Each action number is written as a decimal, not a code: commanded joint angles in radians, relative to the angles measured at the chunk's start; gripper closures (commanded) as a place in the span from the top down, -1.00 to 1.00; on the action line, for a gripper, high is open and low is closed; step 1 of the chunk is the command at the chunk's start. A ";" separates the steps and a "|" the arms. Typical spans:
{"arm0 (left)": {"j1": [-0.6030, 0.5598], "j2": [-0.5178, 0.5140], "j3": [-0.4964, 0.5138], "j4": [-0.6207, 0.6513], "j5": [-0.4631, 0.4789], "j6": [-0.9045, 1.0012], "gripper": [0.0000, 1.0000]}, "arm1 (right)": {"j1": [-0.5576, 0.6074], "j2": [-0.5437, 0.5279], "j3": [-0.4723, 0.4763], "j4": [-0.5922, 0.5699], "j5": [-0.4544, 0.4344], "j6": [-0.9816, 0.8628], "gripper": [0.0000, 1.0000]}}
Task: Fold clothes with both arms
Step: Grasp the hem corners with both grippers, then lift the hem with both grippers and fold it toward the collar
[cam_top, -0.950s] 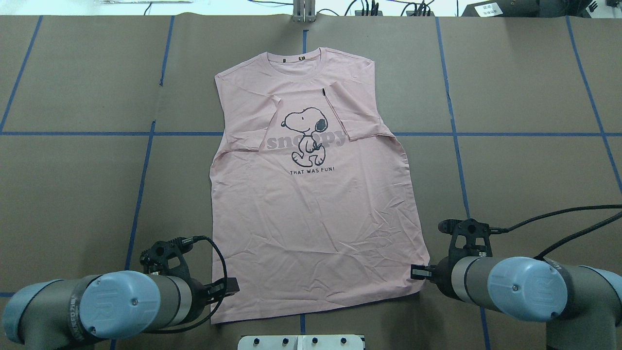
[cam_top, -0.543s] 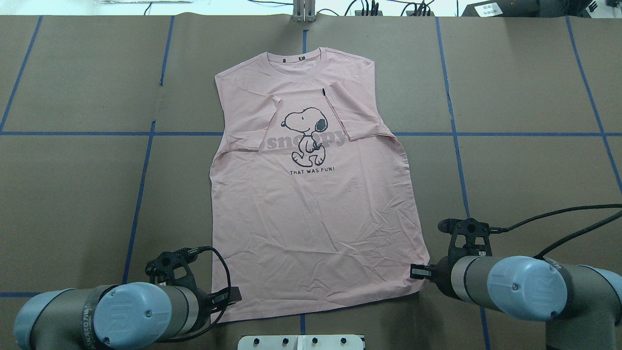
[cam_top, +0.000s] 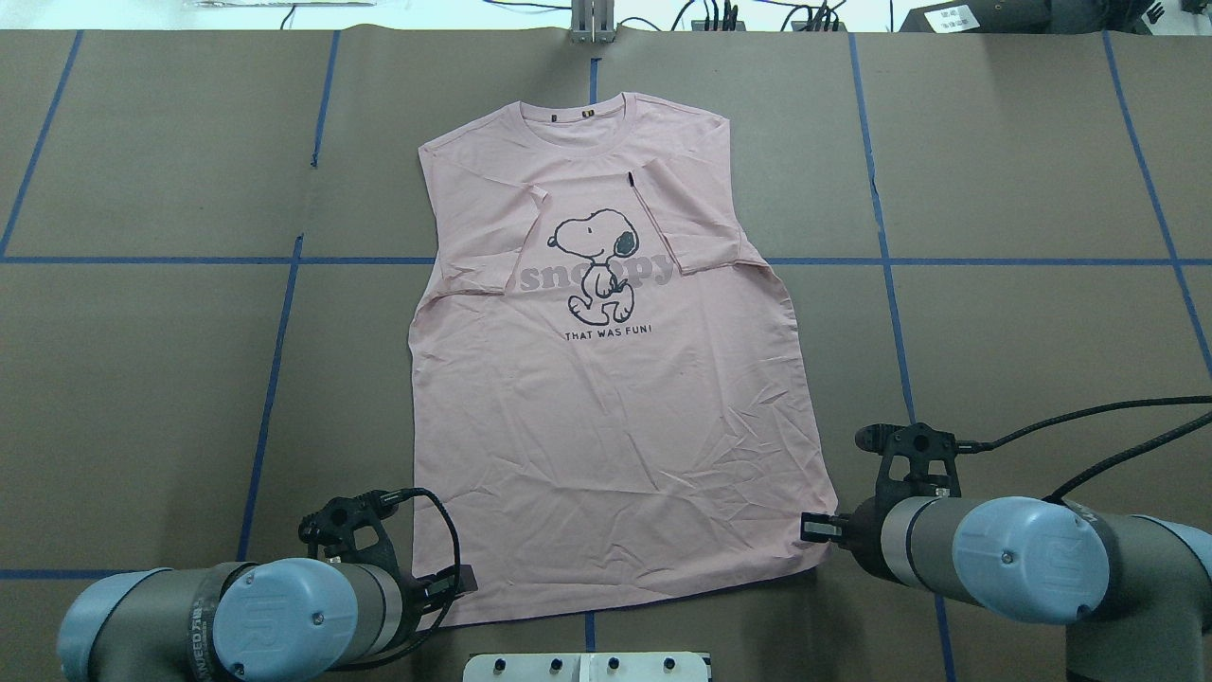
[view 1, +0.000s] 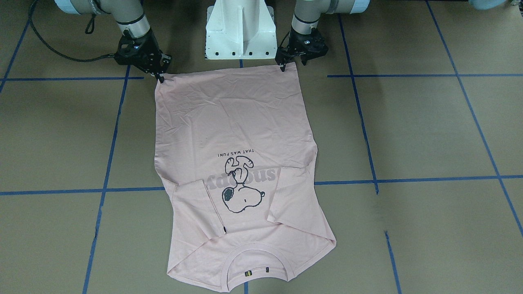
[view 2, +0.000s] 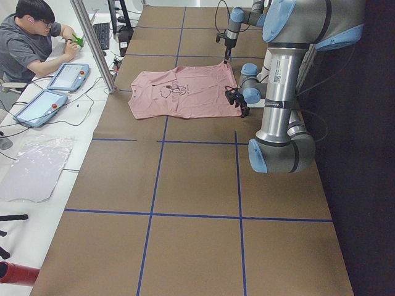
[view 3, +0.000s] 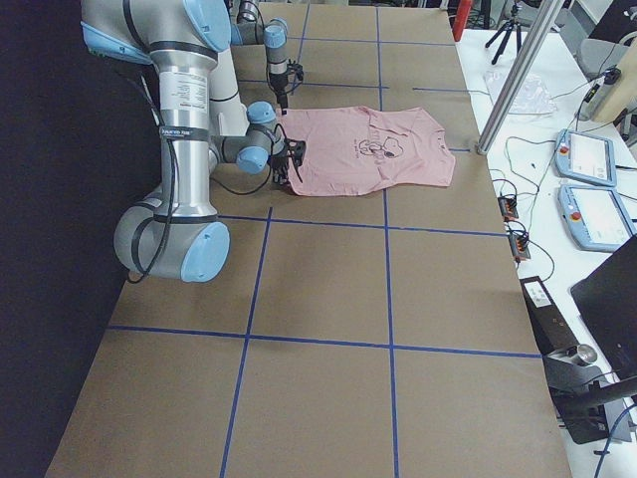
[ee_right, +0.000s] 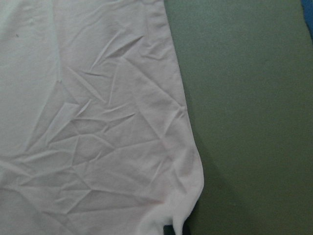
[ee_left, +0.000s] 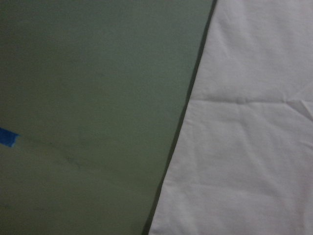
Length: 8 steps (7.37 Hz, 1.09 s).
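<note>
Right now the pink T-shirt (cam_top: 606, 426) lies flat in the middle of the table (cam_top: 1023, 341), picture side up, sleeves tucked in. Its long way runs from the collar (cam_top: 587, 118) at the top of the overhead view down to the hem (cam_top: 615, 595) at the bottom. The left gripper (cam_top: 462, 580) sits at the lower left hem corner, the right gripper (cam_top: 814, 528) at the lower right one, both equally near. The T-shirt stretches away from them. The left one's jaws are wide open, the right one's nearly shut.

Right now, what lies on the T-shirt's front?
Both sleeves are folded inward onto it, reaching the grey lettering's ends. The dog print shows between them; fabric beneath the sleeves is hidden.
</note>
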 commanded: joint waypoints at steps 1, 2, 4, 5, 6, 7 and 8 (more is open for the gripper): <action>0.008 0.006 0.001 0.001 0.001 0.000 0.65 | 0.002 0.000 0.006 0.000 0.000 0.000 -1.00; 0.008 0.008 0.001 0.001 -0.001 0.000 0.65 | 0.002 -0.001 0.007 0.000 0.000 0.000 -1.00; 0.008 0.006 0.001 0.001 -0.001 0.001 0.44 | 0.004 -0.001 0.007 0.000 0.000 0.000 -1.00; 0.008 0.006 0.001 0.001 -0.001 0.000 0.22 | 0.004 -0.001 0.007 0.000 0.000 0.000 -1.00; 0.008 0.006 0.001 0.001 -0.002 0.001 -0.08 | 0.005 -0.001 0.007 0.000 0.000 0.000 -1.00; 0.009 0.008 0.001 0.001 -0.002 0.002 -0.41 | 0.005 -0.001 0.007 0.000 0.000 0.000 -1.00; 0.009 0.008 0.001 0.001 -0.001 0.002 -0.72 | 0.005 -0.001 0.009 0.000 0.000 0.000 -1.00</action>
